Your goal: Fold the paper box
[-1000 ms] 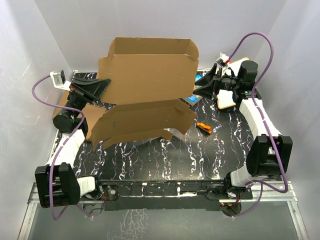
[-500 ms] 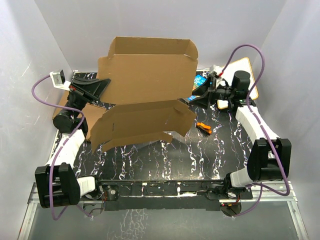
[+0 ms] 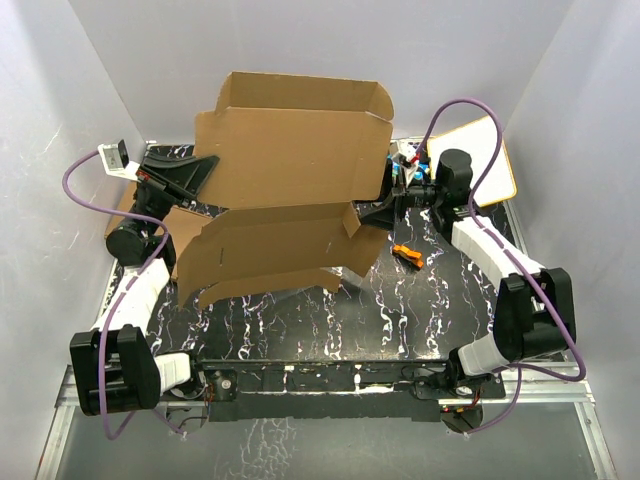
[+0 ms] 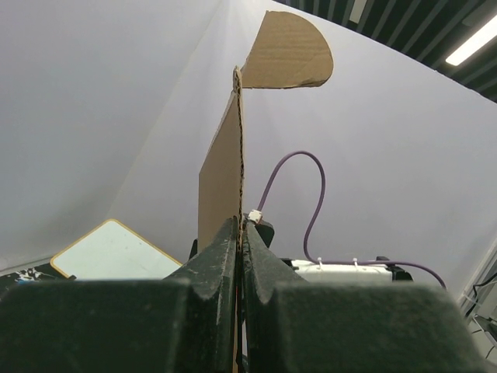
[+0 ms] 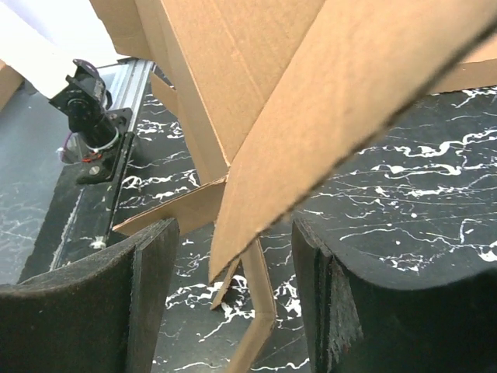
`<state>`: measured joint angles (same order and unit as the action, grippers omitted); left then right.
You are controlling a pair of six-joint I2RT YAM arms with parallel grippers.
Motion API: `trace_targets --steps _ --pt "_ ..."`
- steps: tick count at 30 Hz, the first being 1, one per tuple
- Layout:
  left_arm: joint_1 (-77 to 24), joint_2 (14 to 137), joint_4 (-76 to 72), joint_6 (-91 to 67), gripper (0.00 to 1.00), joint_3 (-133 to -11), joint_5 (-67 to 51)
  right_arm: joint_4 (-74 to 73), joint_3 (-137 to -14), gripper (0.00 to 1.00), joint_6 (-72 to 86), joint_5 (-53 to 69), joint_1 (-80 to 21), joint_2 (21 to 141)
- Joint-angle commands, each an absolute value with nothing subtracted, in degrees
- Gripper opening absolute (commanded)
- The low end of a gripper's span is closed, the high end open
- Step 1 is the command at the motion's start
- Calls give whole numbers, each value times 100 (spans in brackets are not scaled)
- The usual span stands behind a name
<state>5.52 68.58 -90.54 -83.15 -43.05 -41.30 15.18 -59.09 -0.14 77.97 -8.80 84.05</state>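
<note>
The paper box (image 3: pixel 290 170) is a large brown cardboard sheet, its upper panel standing upright and its lower panel (image 3: pixel 280 250) sloping down toward the black table. My left gripper (image 3: pixel 205 170) is shut on the upright panel's left edge; in the left wrist view the fingers (image 4: pixel 221 256) pinch the thin cardboard edge (image 4: pixel 221 171). My right gripper (image 3: pixel 375 212) is at the lower panel's right end. In the right wrist view it (image 5: pixel 233 256) stands open, with a corner of a cardboard flap (image 5: pixel 256 116) hanging between the fingers and touching neither.
A small orange object (image 3: pixel 407 255) lies on the table just right of the box. A white board with a tan rim (image 3: pixel 490 160) leans at the back right. A brown cardboard piece (image 3: pixel 122 200) sits behind the left arm. White walls enclose the table.
My right arm moved a little left and down at the box's right edge. The lower panel's right corner flap has turned up. The left gripper kept its hold.
</note>
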Motion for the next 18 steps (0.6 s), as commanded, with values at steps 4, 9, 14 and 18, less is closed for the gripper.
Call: trace_targets --steps 4,9,14,18 --pt "589 6808 -9661 -8465 0 -4381 -3847 5059 -5384 65 2270 7656 -1006 8554" --pt "594 6872 -9724 -8532 0 -4394 -3820 6607 -5160 62 3375 7400 -1109 8858" --pt "588 6904 -9742 -8567 0 -4383 -3801 7071 -5159 48 3560 7315 -1237 9067" --pt "580 6943 -9785 -8621 0 -4385 -3797 7642 -5146 42 3866 7291 -1282 9233"
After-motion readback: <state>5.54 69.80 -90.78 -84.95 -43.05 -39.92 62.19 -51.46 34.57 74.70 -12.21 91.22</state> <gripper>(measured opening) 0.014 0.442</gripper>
